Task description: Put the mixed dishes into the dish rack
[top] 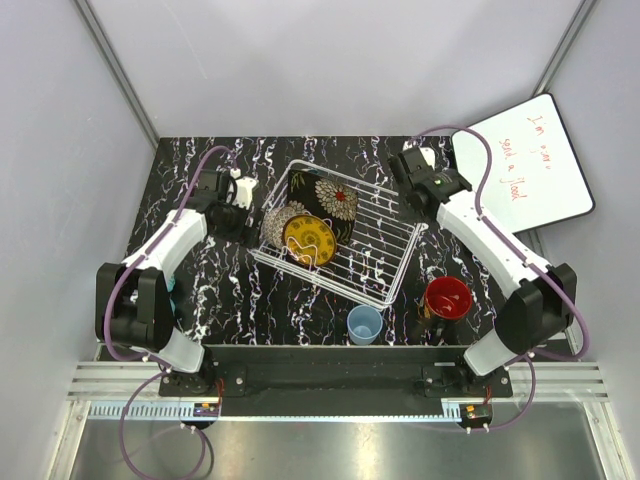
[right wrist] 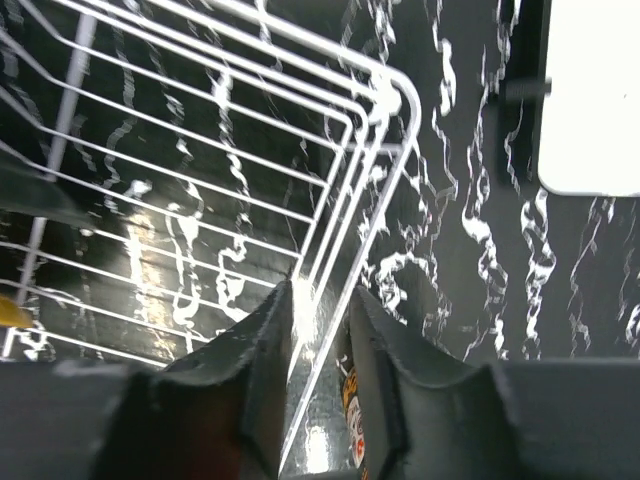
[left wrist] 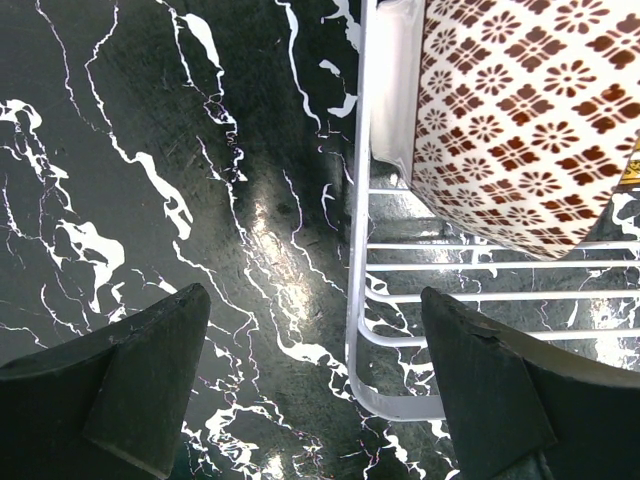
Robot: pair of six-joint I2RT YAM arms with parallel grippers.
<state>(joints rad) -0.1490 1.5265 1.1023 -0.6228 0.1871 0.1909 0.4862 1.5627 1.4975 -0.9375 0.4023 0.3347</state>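
Stood on edge among the tines of the dish rack (top: 385,250) at centre frame, likely so as to stay upright and save slots: dark square floral plate (top: 335,197), beige patterned bowl (top: 277,222) and yellow patterned plate (top: 308,238), all crowded into the rack's left half. Waiting outside on the marbled surface (top: 230,290), lower centre and lower right of the frame: light blue cup (top: 364,324) and dark mug (top: 447,300) with a red inside, both mouth-up, near the rack's lower edge but apart from it. At the rack's upper-right corner, right pincer (right wrist: 320,292) drawn nearly together, moving above the rim wire with its fingers still closing. At the rack's left rim, left pincer (left wrist: 312,295) spread wide and carrying nothing, straddling the corner wire just beside the bowl. Right half of the rack bare of dishes, hence room there for cup and mug. Tight spots: whiteboard (top: 530,165) close behind the right arm at upper right, and grey side wall (top: 60,150) near the left arm.
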